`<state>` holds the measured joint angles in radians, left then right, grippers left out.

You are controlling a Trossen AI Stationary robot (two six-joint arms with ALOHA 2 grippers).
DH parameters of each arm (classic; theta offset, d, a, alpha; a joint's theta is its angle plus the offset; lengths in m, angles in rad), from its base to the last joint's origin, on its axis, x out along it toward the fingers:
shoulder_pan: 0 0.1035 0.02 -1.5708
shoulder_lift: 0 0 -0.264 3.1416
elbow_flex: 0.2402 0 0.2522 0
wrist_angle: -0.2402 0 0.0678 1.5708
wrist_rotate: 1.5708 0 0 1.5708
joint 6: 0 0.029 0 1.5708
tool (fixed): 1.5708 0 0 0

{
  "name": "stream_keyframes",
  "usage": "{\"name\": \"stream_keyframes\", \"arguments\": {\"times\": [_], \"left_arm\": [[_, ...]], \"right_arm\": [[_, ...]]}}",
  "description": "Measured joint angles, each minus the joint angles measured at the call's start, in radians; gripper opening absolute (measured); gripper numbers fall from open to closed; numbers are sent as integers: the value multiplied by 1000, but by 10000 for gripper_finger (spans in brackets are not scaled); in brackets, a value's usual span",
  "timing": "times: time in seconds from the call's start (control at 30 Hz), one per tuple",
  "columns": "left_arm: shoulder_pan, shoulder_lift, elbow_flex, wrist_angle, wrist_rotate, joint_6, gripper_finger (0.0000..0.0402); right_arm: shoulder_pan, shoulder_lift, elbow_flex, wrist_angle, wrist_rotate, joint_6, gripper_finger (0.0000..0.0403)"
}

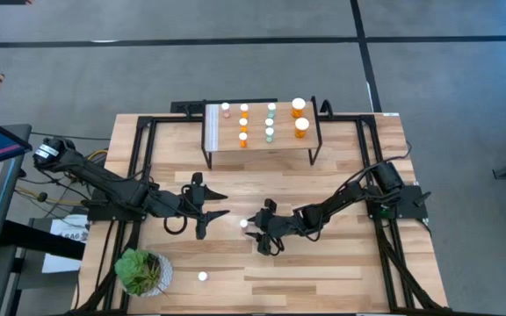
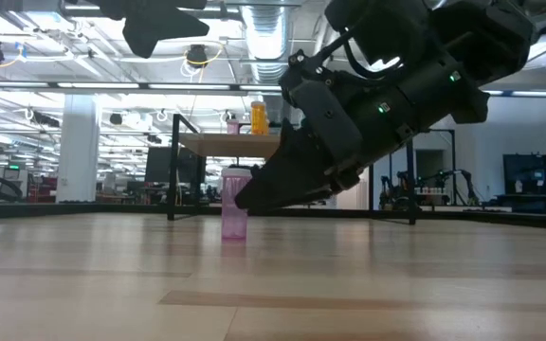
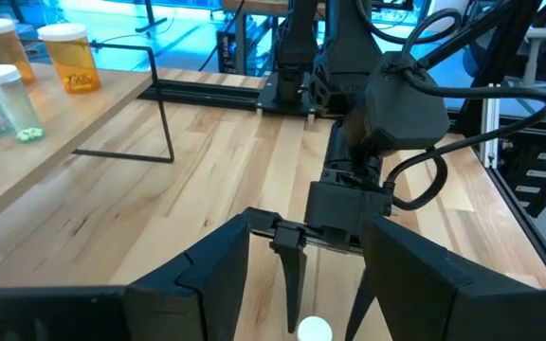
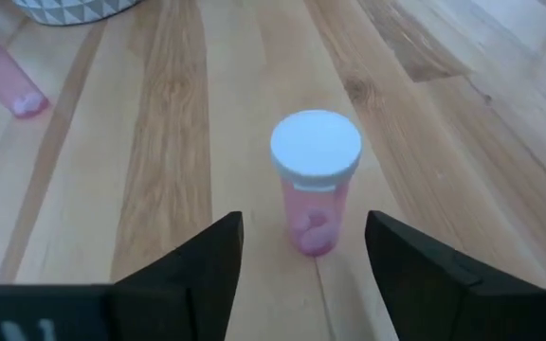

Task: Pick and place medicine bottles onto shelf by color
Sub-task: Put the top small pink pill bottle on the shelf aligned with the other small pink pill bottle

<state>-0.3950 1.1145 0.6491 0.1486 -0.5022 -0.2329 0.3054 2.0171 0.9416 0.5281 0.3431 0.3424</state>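
Observation:
A pink medicine bottle (image 4: 315, 189) with a white cap stands upright on the tabletop, just ahead of my right gripper (image 4: 303, 223). That gripper is open, with a finger off to each side of the bottle and a gap showing on both sides. In the high view the bottle's cap (image 1: 245, 224) shows beside my right gripper (image 1: 255, 231). My left gripper (image 1: 220, 204) hovers open to the bottle's left, holding nothing. The shelf (image 1: 220, 149) at the far middle carries pink, orange and pale green bottles in rows, with two wider orange ones (image 1: 299, 117) at its right end.
A second pink bottle (image 1: 203, 276) stands near the table's front edge. Beside it, at the front left corner, is a green potted plant (image 1: 141, 270). Black frame rails (image 1: 139, 167) run along both sides of the table.

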Motion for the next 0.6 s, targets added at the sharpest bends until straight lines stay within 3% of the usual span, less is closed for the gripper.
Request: {"name": "stream_keyframes", "arguments": {"times": [0.6], "left_arm": [[0,0,0,0,-1,0,190]], "right_arm": [[0,0,3,-12,4,5,244]]}}
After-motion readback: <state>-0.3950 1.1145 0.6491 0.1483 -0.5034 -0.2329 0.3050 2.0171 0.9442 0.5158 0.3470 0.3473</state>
